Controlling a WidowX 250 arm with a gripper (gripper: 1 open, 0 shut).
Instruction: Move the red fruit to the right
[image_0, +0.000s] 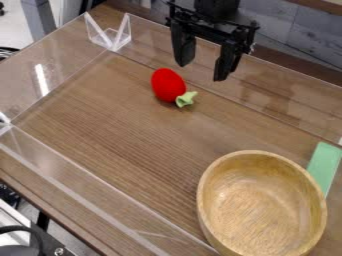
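Red fruit (168, 85) lies untouched, upper centre on table (120, 140). Gripper (205, 65) hovers just right, fingers spread, grasping nothing. Move right not yet begun.

Single black gripper (202, 56) at top centre of frame, pointing straight down; wrist and arm cut off by top edge
Jaws spread wide, nothing between them
Two dark fingers (178, 45) hang apart, left one shorter in view, right one reaching lower
Fingertips clear of surface below
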